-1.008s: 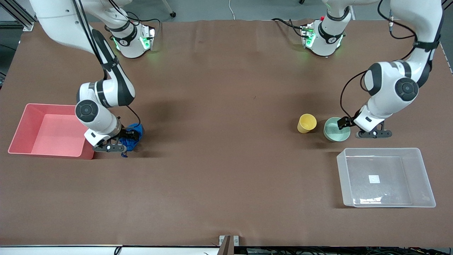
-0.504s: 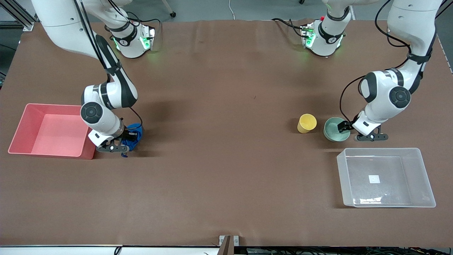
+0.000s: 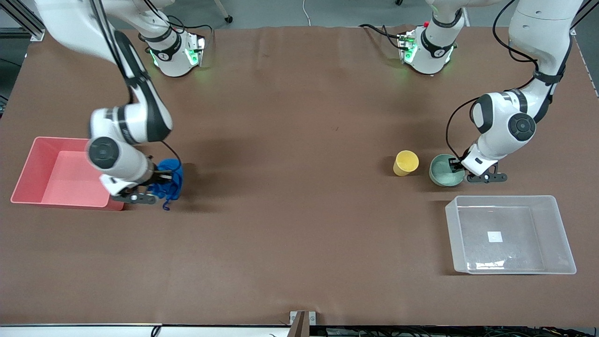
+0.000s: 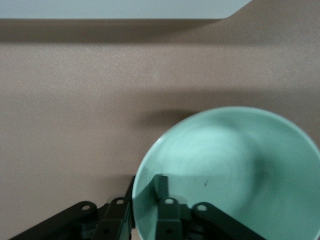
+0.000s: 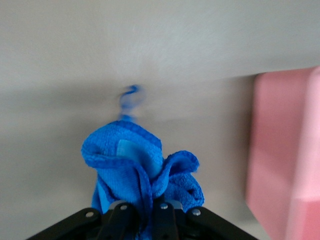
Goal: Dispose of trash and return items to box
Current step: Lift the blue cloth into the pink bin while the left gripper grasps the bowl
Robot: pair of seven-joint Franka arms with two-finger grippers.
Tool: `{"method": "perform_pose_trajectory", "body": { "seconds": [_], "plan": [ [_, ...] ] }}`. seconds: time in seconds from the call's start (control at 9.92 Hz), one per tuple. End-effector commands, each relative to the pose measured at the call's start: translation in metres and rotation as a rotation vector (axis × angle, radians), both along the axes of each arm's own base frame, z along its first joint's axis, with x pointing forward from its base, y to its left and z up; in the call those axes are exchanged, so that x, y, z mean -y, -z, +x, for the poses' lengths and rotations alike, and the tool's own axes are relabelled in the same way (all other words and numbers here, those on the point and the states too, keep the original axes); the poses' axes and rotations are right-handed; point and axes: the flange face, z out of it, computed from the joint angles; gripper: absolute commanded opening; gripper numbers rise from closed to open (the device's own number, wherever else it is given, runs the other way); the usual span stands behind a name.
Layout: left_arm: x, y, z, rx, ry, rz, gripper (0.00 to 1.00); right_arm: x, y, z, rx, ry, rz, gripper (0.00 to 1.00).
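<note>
My right gripper (image 3: 157, 183) is shut on the bright blue trash wad (image 3: 168, 184) and holds it just above the table, beside the pink bin (image 3: 65, 139). In the right wrist view the wad (image 5: 140, 167) bulges out of the gripper (image 5: 145, 212), its strand dangling. My left gripper (image 3: 456, 166) is closing on the rim of the mint-green bowl (image 3: 442, 173). In the left wrist view one finger (image 4: 161, 189) is inside the bowl (image 4: 235, 160), the other outside. The yellow cup (image 3: 405, 163) stands beside the bowl. The clear box (image 3: 514, 255) lies nearer the front camera.
The pink bin is open, at the right arm's end of the table, and its wall shows in the right wrist view (image 5: 285, 160). The clear box holds only its white label (image 3: 494, 237). Both robot bases stand along the table's back edge.
My right gripper has risen with the blue wad. My left gripper has come down and inward onto the bowl's rim.
</note>
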Motion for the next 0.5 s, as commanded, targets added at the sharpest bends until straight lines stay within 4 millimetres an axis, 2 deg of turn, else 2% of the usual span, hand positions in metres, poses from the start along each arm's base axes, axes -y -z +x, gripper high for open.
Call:
{"method": "perform_pose_trajectory", "body": {
  "seconds": [0.0,0.1,0.2,0.3,0.4],
  "plan": [
    [0.004,-0.036,-0.014,0.043,0.025,0.001,0.00,0.094,-0.076,-0.009,0.023,-0.036,0.020,0.02],
    [0.005,-0.066,-0.013,0.033,0.027,-0.002,0.00,0.156,-0.075,-0.016,0.004,-0.094,0.040,0.02],
    [0.010,-0.099,-0.006,0.046,0.038,-0.002,0.00,0.206,-0.072,-0.025,-0.007,-0.103,0.047,0.02],
    [0.011,-0.126,0.014,0.077,0.043,0.000,0.01,0.244,-0.066,-0.034,-0.013,-0.102,0.053,0.02],
    [0.008,-0.142,0.038,0.109,0.040,0.002,0.01,0.263,-0.036,-0.038,-0.023,-0.098,0.055,0.02]
  ]
}}
